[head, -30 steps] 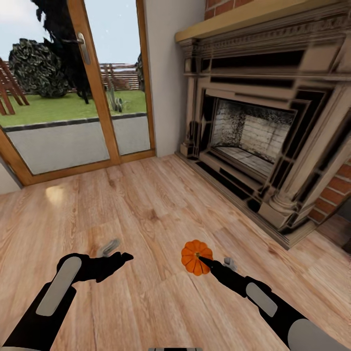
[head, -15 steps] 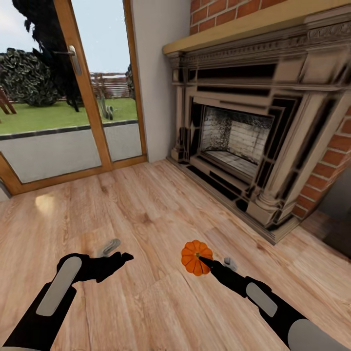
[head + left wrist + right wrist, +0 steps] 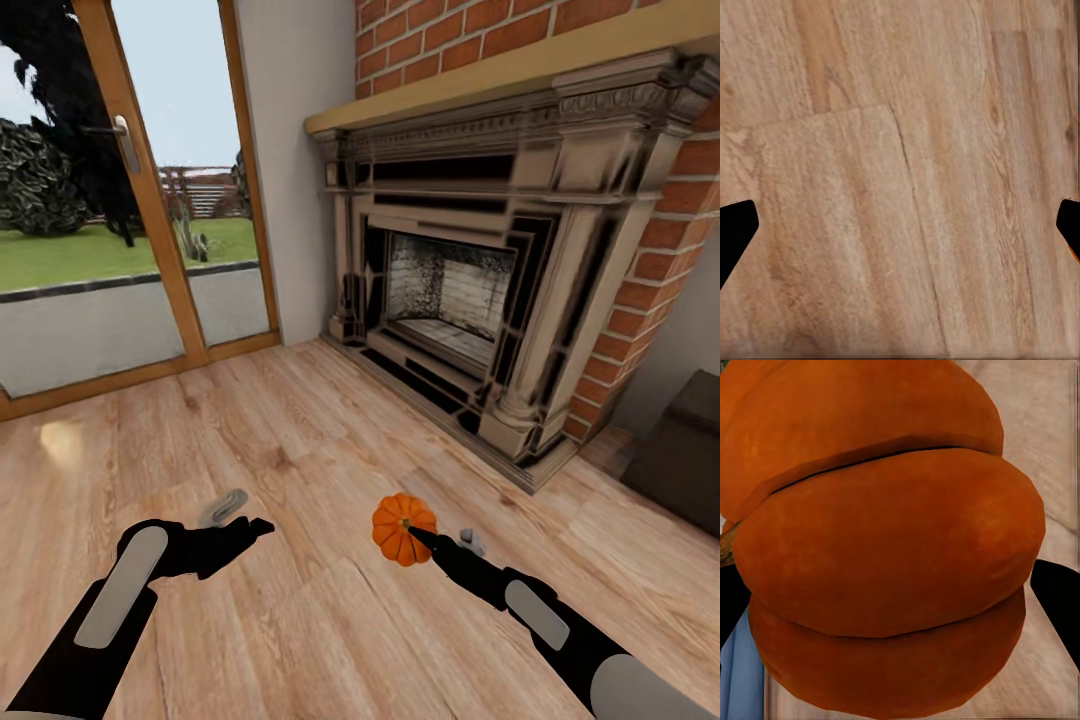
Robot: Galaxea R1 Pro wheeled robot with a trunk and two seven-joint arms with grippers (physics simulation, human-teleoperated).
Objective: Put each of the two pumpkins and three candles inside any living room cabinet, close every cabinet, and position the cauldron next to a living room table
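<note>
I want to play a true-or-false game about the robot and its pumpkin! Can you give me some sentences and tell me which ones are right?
1. The right gripper is holding an orange pumpkin. True.
2. The left gripper is holding a candle. False: it is open and holds nothing, with bare wooden floor between its fingers.
3. A fireplace stands against a red brick wall. True.
4. The pumpkin is sitting inside the fireplace. False: it is up in the right gripper, over the floor.
5. Grass shows through the glass door. True.
</note>
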